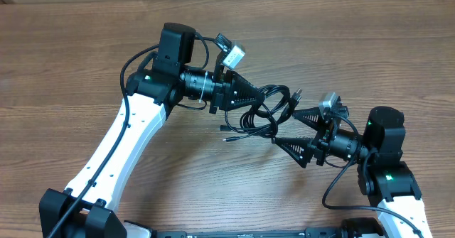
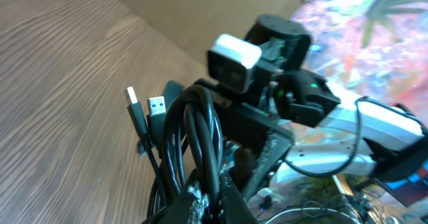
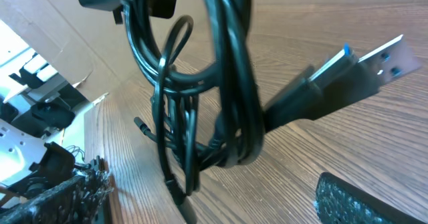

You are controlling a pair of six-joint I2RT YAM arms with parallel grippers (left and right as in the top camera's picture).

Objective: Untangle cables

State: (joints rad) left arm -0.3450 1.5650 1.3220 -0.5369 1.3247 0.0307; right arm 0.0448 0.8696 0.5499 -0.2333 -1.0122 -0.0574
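The left gripper (image 1: 259, 97) has its jaws closed on the cables (image 1: 269, 111). In the left wrist view the black loops rise straight out from between the jaws, pinched at their base. Just past the tips the bunch fans into several loops. Two silvery USB plugs (image 2: 155, 106) stick up beside it, on the side away from the right arm (image 2: 294, 83).

The right gripper (image 1: 284, 126) faces the left one tip to tip, with the bunch between them. Its jaws stand wide apart and grip nothing. In the right wrist view the loops hang across the space ahead of the jaws. One pad (image 3: 348, 198) shows low at the edge, apart from every strand. I cannot tell whether the strands reach into the gap or hang just in front of it. A large blue-tongued plug (image 3: 371, 62) juts from the bunch above that pad.

Farther out, two thin ends (image 1: 227, 138) trail from the bunch on the near side of the left jaws. Whether they touch the table (image 1: 71, 53) is unclear. A small dark plug (image 1: 297, 94) points away just beyond the right gripper's far finger.
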